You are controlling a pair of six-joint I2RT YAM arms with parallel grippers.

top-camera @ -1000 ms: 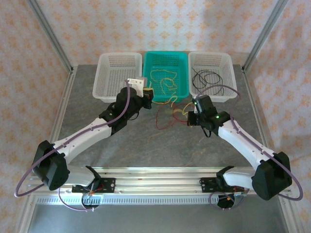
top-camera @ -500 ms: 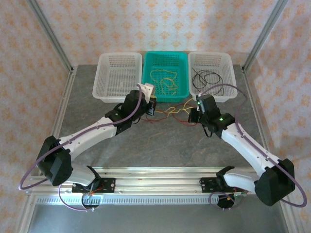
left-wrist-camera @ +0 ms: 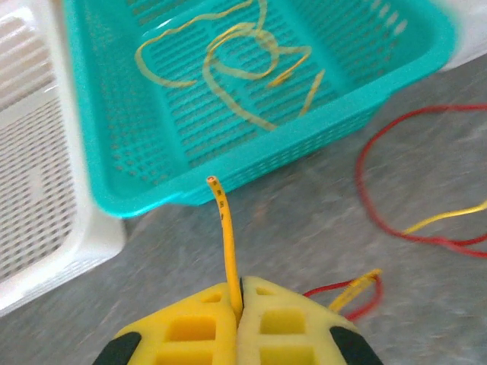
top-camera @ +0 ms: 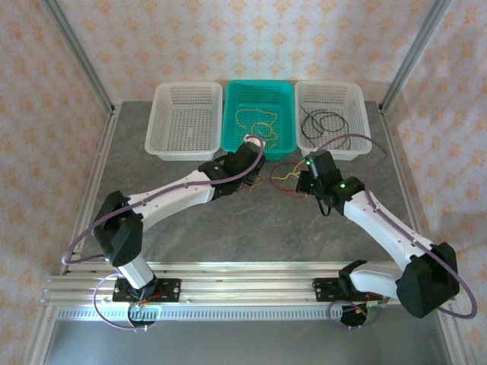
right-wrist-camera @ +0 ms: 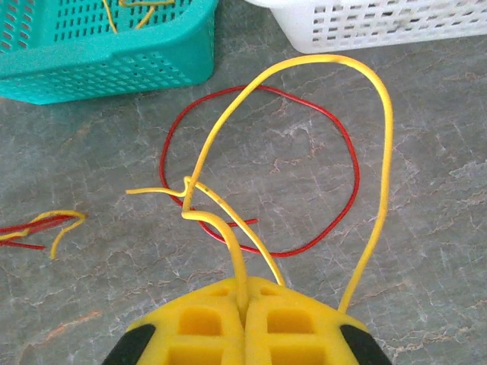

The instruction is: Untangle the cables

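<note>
Ahead of both grippers we see the teal basket [left-wrist-camera: 251,163] holding loose yellow strands [left-wrist-camera: 243,112], flanked by a left white basket [top-camera: 189,93] and a right white basket [top-camera: 329,90] (black cables [top-camera: 319,118] lie in the latter). A red loop [right-wrist-camera: 355,163] rests on the table [top-camera: 251,228]. The yellow strands cross ahead of the right fingers. Both arms reach inward; the right gripper [right-wrist-camera: 243,298] clamps a yellow cable [right-wrist-camera: 387,137] arching over the loop, and the left gripper [left-wrist-camera: 237,300] pinches a short yellow end [left-wrist-camera: 226,236].

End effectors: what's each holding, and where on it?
Left end effector pinches a thin yellow wire just below its free tip. Right end effector pinches a looped yellow wire at the loop's base.
</note>
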